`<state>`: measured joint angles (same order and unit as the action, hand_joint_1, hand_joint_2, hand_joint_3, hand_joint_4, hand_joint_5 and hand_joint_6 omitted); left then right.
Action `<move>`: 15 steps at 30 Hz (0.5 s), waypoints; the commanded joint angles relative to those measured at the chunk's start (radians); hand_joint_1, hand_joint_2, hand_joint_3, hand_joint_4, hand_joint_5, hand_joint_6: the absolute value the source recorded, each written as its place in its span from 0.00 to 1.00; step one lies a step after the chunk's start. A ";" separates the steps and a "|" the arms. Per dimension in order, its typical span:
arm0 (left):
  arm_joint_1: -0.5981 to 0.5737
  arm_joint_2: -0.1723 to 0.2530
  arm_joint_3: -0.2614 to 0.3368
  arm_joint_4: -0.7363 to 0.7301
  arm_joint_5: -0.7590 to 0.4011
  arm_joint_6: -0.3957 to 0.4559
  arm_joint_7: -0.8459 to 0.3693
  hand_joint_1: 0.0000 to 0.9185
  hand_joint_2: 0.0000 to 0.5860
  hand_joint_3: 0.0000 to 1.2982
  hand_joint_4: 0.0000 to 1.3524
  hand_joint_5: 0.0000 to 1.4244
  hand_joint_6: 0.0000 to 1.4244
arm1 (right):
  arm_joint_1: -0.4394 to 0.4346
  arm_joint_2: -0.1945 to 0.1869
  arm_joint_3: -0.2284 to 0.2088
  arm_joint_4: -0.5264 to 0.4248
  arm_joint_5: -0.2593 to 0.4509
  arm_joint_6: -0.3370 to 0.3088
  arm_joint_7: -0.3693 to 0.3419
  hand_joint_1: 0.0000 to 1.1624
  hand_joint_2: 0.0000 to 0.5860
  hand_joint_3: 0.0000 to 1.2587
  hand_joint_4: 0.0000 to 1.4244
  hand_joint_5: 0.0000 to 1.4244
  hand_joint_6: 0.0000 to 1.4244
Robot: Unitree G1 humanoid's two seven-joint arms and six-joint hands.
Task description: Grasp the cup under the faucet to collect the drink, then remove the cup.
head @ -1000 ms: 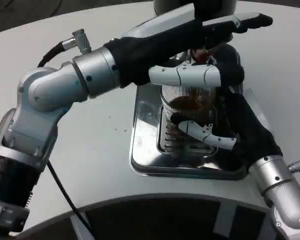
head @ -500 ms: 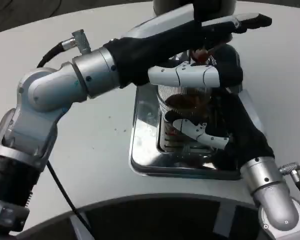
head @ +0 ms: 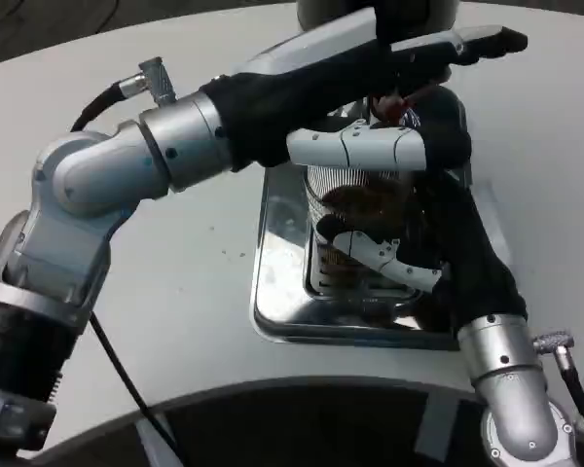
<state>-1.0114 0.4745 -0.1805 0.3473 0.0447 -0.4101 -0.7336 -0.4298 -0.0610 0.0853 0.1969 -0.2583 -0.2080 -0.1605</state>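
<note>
From my seat, much of the cup (head: 355, 209) is covered: my left hand (head: 389, 97) crosses its rim and my right hand (head: 409, 253) wraps its lower wall, fingers closed around it. I can't make out the faucet behind the left hand, nor tell whether that hand grips anything; its fingers lie stretched out up there. The cup stands upright, mouth up, long axis vertical, brown drink inside, on the grate of the steel drip tray (head: 277, 292) on the white table (head: 175, 243).

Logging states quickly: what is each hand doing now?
Left hand: reaching over the cup, grip cannot be told.
Right hand: holding the cup.
</note>
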 commanded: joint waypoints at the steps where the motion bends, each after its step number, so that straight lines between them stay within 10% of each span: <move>1: 0.048 0.025 -0.028 0.021 0.037 0.019 -0.038 0.00 0.16 0.07 0.04 0.05 0.05 | 0.021 0.017 0.005 0.011 -0.005 -0.039 -0.026 0.74 0.45 0.34 0.34 0.36 0.21; 15: 0.060 0.022 -0.006 -0.005 0.020 0.013 -0.023 0.00 0.16 0.07 0.04 0.05 0.06 | 0.046 0.033 0.002 -0.005 -0.034 -0.052 -0.088 0.80 0.38 0.42 0.42 0.47 0.34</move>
<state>-1.0032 0.4762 -0.1739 0.3365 0.0438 -0.4109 -0.7327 -0.4071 -0.0397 0.0850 0.2023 -0.2890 -0.2308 -0.2322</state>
